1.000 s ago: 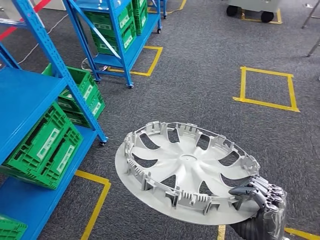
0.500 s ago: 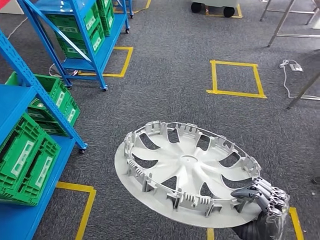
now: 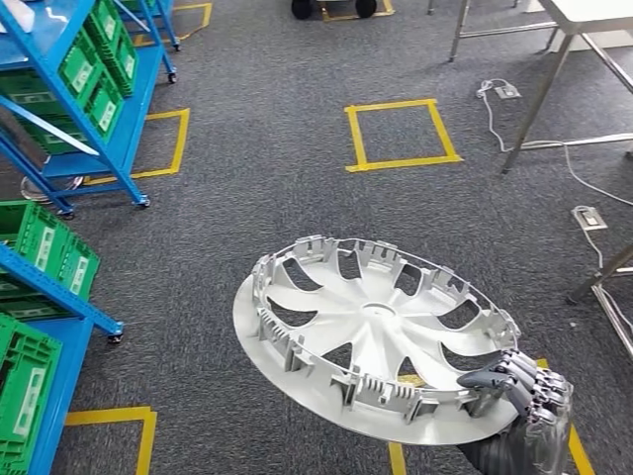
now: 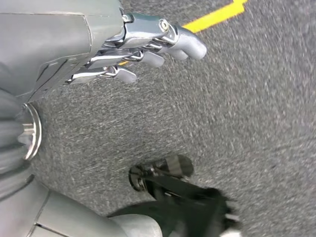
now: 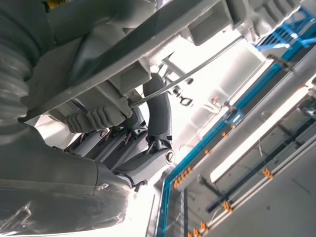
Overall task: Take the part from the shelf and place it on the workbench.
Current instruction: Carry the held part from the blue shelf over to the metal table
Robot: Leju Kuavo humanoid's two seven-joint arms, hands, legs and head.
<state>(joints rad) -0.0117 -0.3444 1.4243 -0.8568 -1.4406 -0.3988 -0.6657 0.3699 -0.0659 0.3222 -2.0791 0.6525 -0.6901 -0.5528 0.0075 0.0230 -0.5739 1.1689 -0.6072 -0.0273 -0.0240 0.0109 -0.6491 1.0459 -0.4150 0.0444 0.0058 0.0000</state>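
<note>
The part is a light grey wheel cover (image 3: 373,332), held roughly flat with its ribbed inner side up, above the carpet at the lower middle of the head view. My right hand (image 3: 522,391) grips its near right rim, fingers curled over the edge. The right wrist view sees the cover's rim (image 5: 149,39) from below, with my dark fingers (image 5: 158,111) wrapped against it. The workbench (image 3: 589,12) is a white-topped table on metal legs at the far right. My left hand (image 4: 111,54) hangs over the carpet with fingers loosely extended and nothing in it.
Blue shelving (image 3: 82,109) with green crates (image 3: 45,247) lines the left side. Yellow tape squares (image 3: 400,134) mark the grey carpet. Cables and power sockets (image 3: 589,216) lie on the floor by the workbench legs. A wheeled cart's base (image 3: 332,8) stands at the far middle.
The whole view has swung to the right: the shelves slid towards the left edge and the workbench came into sight at the far right. The wheel cover stays in my right hand.
</note>
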